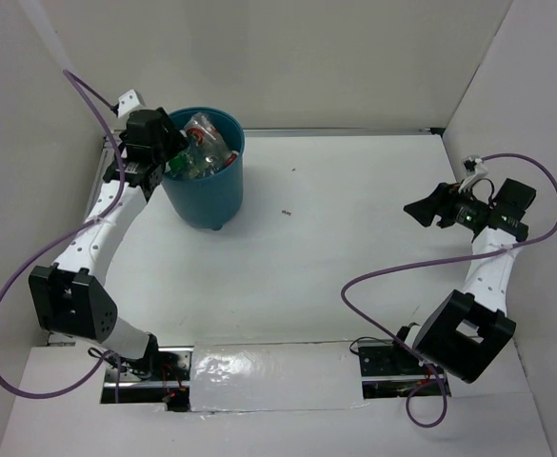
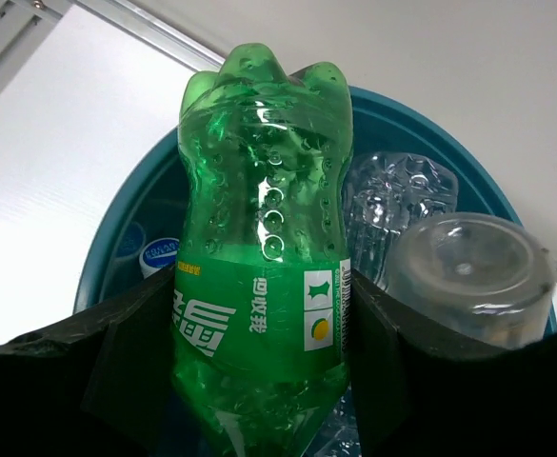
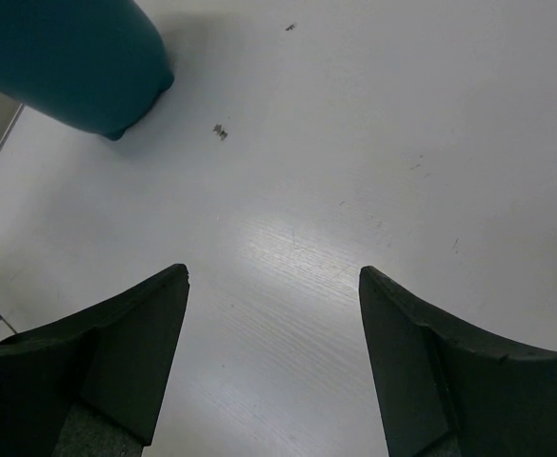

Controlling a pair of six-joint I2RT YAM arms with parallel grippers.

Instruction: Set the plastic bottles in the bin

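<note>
Over the bin mouth: green dimpled plastic bottle (image 2: 259,190), its lobed base pointing away from the wrist. The round teal-blue plastic bin (image 2: 407,119) sits at the table's 10 o'clock, with clear crumpled bottles (image 2: 392,205) lying inside. The left gripper (image 2: 259,319) clamps the green one at its label.

Step in hand: the drop, probably the last. Next move calls for spreading the fingers, then lifting clear of the rim.

The right gripper (image 3: 273,276), at 3 o'clock, gapes empty above the white tabletop (image 3: 373,143).
</note>
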